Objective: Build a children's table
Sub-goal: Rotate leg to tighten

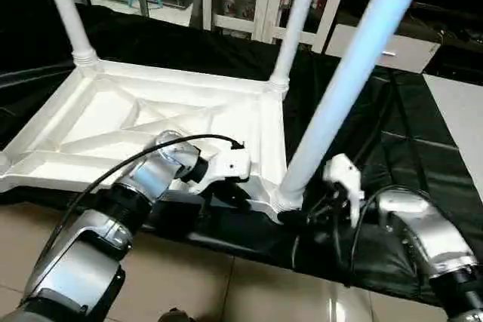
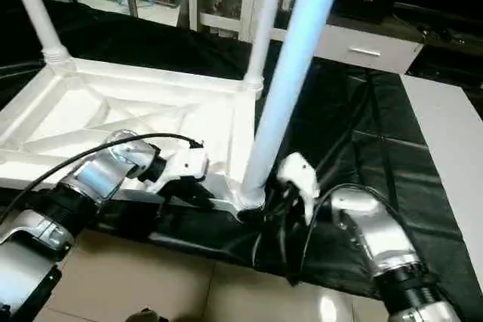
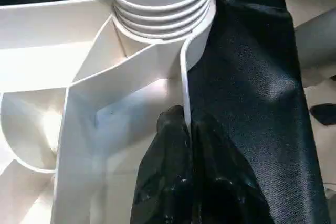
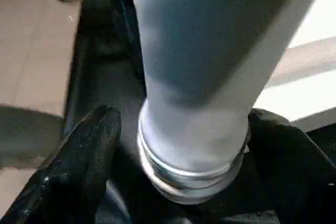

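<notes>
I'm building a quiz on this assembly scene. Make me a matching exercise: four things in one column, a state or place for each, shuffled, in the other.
Things:
1. left gripper
2. right gripper
3. white ribbed plastic tabletop
4. near white tapered tubular leg

States:
A. lying underside up on the black cover
B. open, fingers either side of the leg's base
C. standing in a corner socket
D. shut on the tabletop's thin rim

Pairs: 1-D, 2-B, 3-A, 4-C
</notes>
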`<state>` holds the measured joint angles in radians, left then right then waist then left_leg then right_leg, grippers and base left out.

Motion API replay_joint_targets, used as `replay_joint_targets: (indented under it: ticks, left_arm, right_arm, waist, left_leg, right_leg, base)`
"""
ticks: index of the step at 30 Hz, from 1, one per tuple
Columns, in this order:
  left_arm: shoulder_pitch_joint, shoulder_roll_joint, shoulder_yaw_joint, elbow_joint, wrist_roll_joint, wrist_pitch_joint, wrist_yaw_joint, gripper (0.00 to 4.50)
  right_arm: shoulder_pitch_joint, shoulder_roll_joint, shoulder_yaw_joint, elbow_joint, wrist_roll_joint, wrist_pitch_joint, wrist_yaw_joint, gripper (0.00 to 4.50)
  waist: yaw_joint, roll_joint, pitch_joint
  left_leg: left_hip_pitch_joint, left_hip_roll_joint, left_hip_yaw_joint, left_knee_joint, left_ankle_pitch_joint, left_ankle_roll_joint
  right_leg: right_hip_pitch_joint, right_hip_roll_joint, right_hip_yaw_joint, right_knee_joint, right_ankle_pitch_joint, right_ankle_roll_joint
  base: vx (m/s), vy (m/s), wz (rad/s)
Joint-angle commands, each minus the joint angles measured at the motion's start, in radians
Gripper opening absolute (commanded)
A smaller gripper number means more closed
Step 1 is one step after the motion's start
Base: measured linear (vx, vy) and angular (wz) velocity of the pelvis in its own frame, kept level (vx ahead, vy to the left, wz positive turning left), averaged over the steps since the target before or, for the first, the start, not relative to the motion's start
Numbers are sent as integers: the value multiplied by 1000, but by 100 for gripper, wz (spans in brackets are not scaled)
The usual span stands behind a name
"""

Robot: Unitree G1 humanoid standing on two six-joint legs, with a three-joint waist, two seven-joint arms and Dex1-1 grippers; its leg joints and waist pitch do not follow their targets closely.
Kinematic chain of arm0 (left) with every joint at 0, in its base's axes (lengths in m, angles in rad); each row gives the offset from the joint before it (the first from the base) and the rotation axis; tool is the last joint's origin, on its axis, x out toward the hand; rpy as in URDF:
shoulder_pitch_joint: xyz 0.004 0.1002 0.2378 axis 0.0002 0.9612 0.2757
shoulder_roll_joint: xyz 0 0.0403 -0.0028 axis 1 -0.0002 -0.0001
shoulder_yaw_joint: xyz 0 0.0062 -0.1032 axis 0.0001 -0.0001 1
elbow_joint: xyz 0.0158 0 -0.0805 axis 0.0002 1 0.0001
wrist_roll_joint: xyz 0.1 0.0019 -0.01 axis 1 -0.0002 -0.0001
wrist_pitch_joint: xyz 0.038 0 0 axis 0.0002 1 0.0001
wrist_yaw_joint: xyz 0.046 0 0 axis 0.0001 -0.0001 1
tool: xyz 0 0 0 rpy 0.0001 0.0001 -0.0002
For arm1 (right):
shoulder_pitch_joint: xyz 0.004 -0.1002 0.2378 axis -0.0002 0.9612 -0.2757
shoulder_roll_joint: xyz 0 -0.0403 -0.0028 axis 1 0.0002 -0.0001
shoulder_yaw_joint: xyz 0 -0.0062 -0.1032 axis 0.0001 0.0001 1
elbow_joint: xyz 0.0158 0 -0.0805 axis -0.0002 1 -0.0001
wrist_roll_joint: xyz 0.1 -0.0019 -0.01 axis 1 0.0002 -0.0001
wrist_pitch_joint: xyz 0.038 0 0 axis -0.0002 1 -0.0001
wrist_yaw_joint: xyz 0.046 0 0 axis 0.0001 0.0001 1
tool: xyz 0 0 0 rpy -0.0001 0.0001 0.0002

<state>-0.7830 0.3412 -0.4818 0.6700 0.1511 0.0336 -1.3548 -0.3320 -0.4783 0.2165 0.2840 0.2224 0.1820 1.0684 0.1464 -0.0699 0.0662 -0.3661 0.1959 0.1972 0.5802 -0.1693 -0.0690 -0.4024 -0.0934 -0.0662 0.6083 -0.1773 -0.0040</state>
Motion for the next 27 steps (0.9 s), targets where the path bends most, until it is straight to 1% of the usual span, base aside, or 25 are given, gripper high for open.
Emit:
replay_joint_targets:
  ticks: [1,2,3,4,6,7,8,9,10,12,14,17,19,20,21,22,23,24,25,26,27]
  left_arm:
    - [1,-12,-49,-32,25,-5,1,0]
    - [3,-10,-49,-38,24,-1,-1,0]
    - [6,-8,-48,-46,24,5,-5,0]
    - [9,-6,-48,-54,24,10,-8,0]
    - [13,-3,-46,-63,25,17,-11,0]
    - [14,-1,-44,-64,27,18,-12,0]
    - [14,-1,-43,-62,28,18,-11,0]
    - [16,-1,-41,-62,30,19,-11,0]
    - [16,-1,-41,-62,32,20,-11,0]
    - [17,2,-43,-63,33,22,-12,0]
    - [19,7,-48,-68,33,28,-17,0]
    - [23,11,-51,-71,34,38,-22,0]
    - [22,-9,-33,-51,32,48,28,0]
    - [22,-9,-33,-51,32,48,28,0]
    - [15,-35,-11,-23,30,55,91,0]
    - [3,-68,15,16,28,63,169,0]
    - [3,-68,15,16,28,63,169,0]
    - [-12,-106,44,63,25,80,259,0]
    - [-14,-108,46,66,25,81,265,0]
    - [-41,-162,88,134,19,114,404,0]
    - [-64,-204,127,185,6,151,516,0]
  right_arm:
    - [-20,6,11,14,-12,-2,-19,393]
    - [-22,7,13,12,-8,2,-16,393]
    - [-23,8,16,10,-5,7,-12,377]
    - [-25,8,20,9,-4,10,-7,367]
    - [-27,8,24,9,-5,12,1,360]
    - [-27,8,23,9,-6,13,5,347]
    - [-28,7,23,9,-7,13,8,347]
    - [-28,7,21,10,-10,12,15,347]
    - [-28,7,19,11,-13,11,19,317]
    - [-28,4,21,15,-13,12,32,310]
    - [-27,2,23,15,-8,15,37,285]
    - [-23,9,17,20,-1,19,23,276]
    - [-33,56,-12,67,-12,27,-79,275]
    - [-33,56,-12,68,-12,27,-79,275]
    - [-43,96,-35,112,-27,25,-172,273]
    - [-53,138,-60,156,-36,24,-265,273]
    - [-53,138,-60,156,-36,24,-265,273]
    - [-68,190,-96,204,-33,23,-373,272]
    - [-69,194,-98,207,-33,23,-380,272]
    - [-96,261,-143,275,-29,19,-526,272]
    - [-121,310,-171,326,-26,12,-631,272]
  waist:
    - [-8,10,-66]
    - [-6,10,-66]
    - [-8,11,-67]
    - [-8,11,-67]
    - [-7,7,-70]
    - [-7,7,-71]
    - [-8,7,-70]
    - [-7,7,-69]
    - [-7,7,-70]
    - [-7,8,-69]
    - [-7,9,-70]
    - [-7,8,-71]
    - [-8,8,-71]
    - [-12,11,-70]
    - [-15,10,-67]
    - [-18,10,-65]
    - [-20,11,-64]
    - [-23,10,-66]
    - [-28,9,-64]
    - [-38,10,-62]
    - [-48,10,-64]
  left_leg:
    - [22,46,-22,-78,-321,-14]
    - [25,47,-22,-78,-323,-13]
    - [22,47,-22,-78,-318,-10]
    - [22,47,-22,-78,-318,-10]
    - [16,46,-22,-75,-273,-1]
    - [17,46,-21,-74,-265,2]
    - [16,44,-20,-73,-256,8]
    - [16,44,-20,-73,-257,9]
    - [16,44,-20,-73,-256,10]
    - [18,44,-20,-73,-265,8]
    - [18,44,-20,-72,-265,7]
    - [17,44,-20,-71,-249,11]
    - [17,43,-18,-70,-245,11]
    - [15,42,-20,-73,-259,3]
    - [16,41,-20,-73,-286,-8]
    - [20,41,-22,-75,-324,-22]
    - [21,41,-24,-76,-344,-30]
    - [20,41,-29,-77,-364,-40]
    - [22,39,-27,-78,-371,-43]
    - [25,38,-28,-76,-399,-52]
    - [23,36,-34,-75,-420,-65]
  right_leg:
    - [37,-68,46,-81,-291,-199]
    - [35,-67,47,-81,-286,-197]
    - [37,-66,47,-79,-270,-199]
    - [37,-66,47,-79,-270,-199]
    - [43,-65,46,-69,-210,-206]
    - [42,-64,46,-68,-196,-209]
    - [42,-63,46,-67,-180,-215]
    - [42,-63,46,-67,-182,-216]
    - [43,-63,46,-67,-181,-216]
    - [43,-64,46,-69,-199,-216]
    - [43,-64,46,-69,-200,-214]
    - [44,-62,46,-65,-174,-219]
    - [43,-63,46,-65,-167,-225]
    - [44,-63,45,-68,-186,-223]
    - [40,-62,45,-72,-229,-213]
    - [36,-65,44,-79,-302,-197]
    - [35,-66,43,-82,-341,-188]
    - [37,-69,41,-86,-394,-168]
    - [31,-67,42,-91,-414,-161]
    - [23,-67,41,-95,-453,-154]
    - [23,-68,37,-95,-486,-149]
  base:
    - [0,0,0]
    - [0,0,0]
    - [0,0,0]
    - [0,0,0]
    - [0,0,0]
    - [0,0,0]
    - [0,0,0]
    - [0,0,0]
    - [0,0,0]
    - [0,0,0]
    - [0,0,0]
    - [0,0,0]
    - [0,0,0]
    - [0,0,0]
    - [0,0,0]
    - [0,0,0]
    - [0,0,0]
    - [0,0,0]
    - [0,0,0]
    - [-51,9,-2]
    - [-51,9,-2]
